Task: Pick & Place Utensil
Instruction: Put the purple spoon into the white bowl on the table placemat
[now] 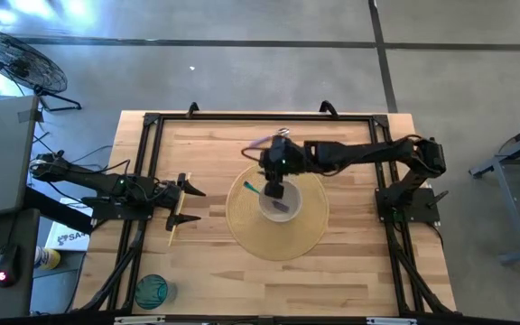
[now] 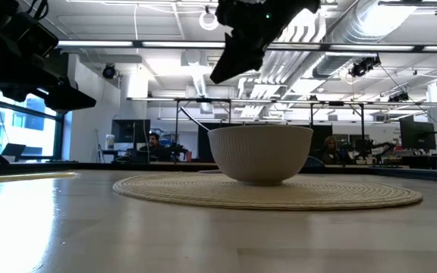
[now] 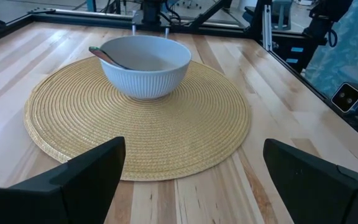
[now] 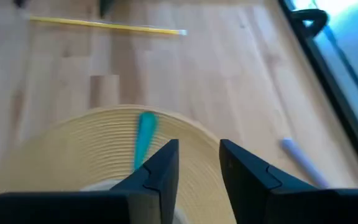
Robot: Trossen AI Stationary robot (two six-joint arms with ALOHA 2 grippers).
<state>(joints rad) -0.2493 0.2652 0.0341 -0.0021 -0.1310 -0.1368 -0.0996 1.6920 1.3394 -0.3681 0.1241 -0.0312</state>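
Observation:
A white ribbed bowl (image 1: 278,202) (image 3: 146,64) stands on a round woven mat (image 1: 283,236) in the middle of the table. A utensil with a teal handle (image 1: 250,188) (image 4: 145,138) lies in the bowl. Its handle leans on the bowl's left rim and sticks out over the mat; its purple end (image 1: 281,208) rests inside. My right gripper (image 1: 274,185) (image 4: 199,163) hangs above the bowl, slanting down, with a narrow gap between its fingers and nothing in it. My left gripper (image 1: 188,204) (image 3: 191,180) waits wide open near the table's left edge, level with the bowl.
A lavender utensil (image 1: 267,142) (image 4: 303,163) lies on the wood beyond the mat's far side. A thin yellow strip (image 1: 175,226) (image 4: 104,25) lies by my left gripper. A teal round object (image 1: 151,291) sits at the near left corner. Black frame rails (image 1: 260,117) border the table.

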